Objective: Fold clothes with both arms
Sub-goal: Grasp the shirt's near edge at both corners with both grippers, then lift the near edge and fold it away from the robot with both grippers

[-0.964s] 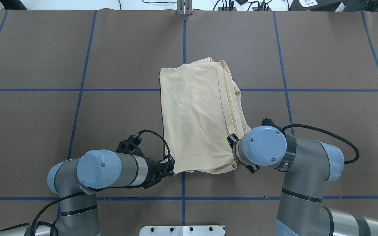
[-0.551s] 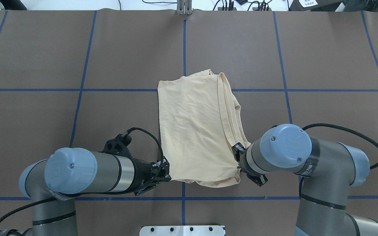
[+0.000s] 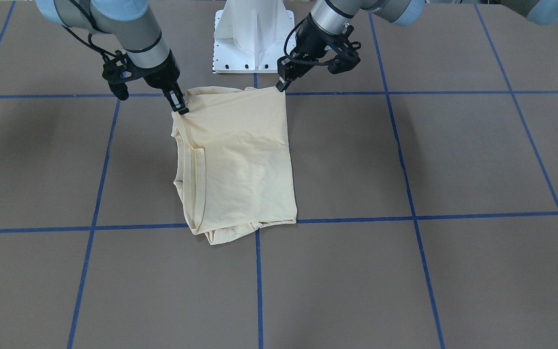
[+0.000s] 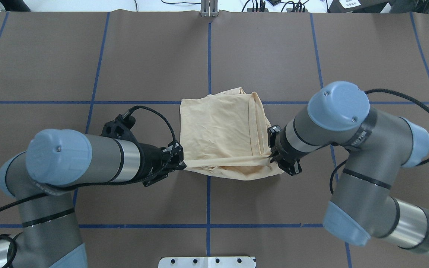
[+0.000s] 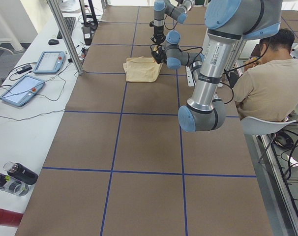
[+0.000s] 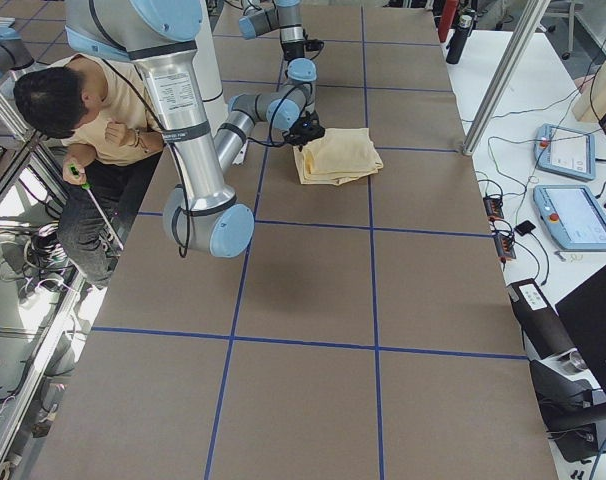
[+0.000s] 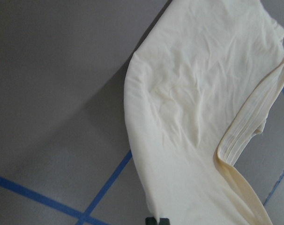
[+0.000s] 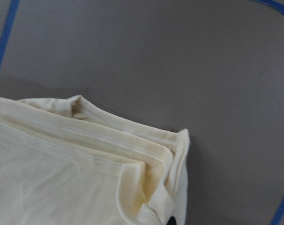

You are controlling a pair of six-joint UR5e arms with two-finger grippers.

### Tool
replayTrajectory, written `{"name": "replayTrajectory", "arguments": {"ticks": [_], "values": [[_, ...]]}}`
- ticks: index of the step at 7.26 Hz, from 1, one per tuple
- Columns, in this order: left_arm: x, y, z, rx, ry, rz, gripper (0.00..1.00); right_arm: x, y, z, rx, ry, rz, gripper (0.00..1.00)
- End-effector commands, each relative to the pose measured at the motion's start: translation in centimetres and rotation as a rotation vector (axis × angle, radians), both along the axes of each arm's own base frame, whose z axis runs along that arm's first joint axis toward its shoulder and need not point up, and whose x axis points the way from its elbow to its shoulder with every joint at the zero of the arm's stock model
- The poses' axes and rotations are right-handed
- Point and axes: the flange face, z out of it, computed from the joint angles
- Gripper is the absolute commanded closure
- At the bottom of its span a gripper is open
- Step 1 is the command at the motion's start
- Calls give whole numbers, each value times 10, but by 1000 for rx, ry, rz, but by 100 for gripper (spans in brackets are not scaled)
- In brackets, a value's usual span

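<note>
Seen from across the table, a pale cream-yellow shirt [image 3: 247,160] of thin fabric, folded to a rough rectangle, lies on the brown matted surface [image 3: 429,271] crossed by blue tape lines, just in front of the white pedestal base [image 3: 252,34]. The black left gripper [image 3: 281,87], on this view's right, has its jaws pinching the shirt's corner nearest the robot. The black right gripper [image 3: 181,107] has its jaws pinching the other near corner, where stacked hems run down the side. The overhead view adds what that one hides: the edge between the grippers is raised and drawn into a taut band, while the shirt's far edge rests on a tape crossing. It also shows the silver-grey left arm [image 4: 88,160] and right arm [image 4: 333,123] reaching in from either side. The exterior left view shows the shirt small and far away. Only here and in the exterior right view does a seated person in a beige top [image 5: 264,83] appear beside the robot, with blue-edged control tablets [image 5: 21,91] on a white bench. The left wrist view shows creased cloth spreading away from a dark tip at the frame's bottom edge. The right wrist view shows, close up, the layered ribbed hems at the gripped corner.
</note>
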Motion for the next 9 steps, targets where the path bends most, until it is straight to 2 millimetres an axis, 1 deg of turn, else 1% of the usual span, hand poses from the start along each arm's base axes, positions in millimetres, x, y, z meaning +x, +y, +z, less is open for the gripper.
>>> {"name": "replayTrajectory", "arguments": {"ticks": [1, 2, 3, 4, 5, 6, 7, 8, 9], "values": [[13, -75, 6, 41, -68, -79, 100, -3, -79, -11, -14, 16, 49, 100], [18, -100, 18, 51, -74, -106, 100, -22, -113, -16, -35, 32, 45, 100], [23, -123, 32, 61, -76, -127, 100, -33, -147, 3, -9, 2, 64, 100], [29, -139, 37, 81, -99, -131, 100, -40, -177, 20, -3, -17, 81, 100], [40, -152, 41, 77, -120, -133, 100, -48, -199, 16, -9, -6, 79, 100], [55, -162, 49, 85, -112, -135, 100, -54, -205, 22, -13, 7, 68, 100], [55, -169, 53, 92, -104, -142, 100, -59, -209, 25, -9, 16, 53, 100], [58, -181, 56, 105, -115, -148, 100, -64, -214, 21, -10, 19, 52, 100], [59, -190, 60, 114, -132, -152, 100, -71, -221, 21, -4, 13, 52, 100]]}}
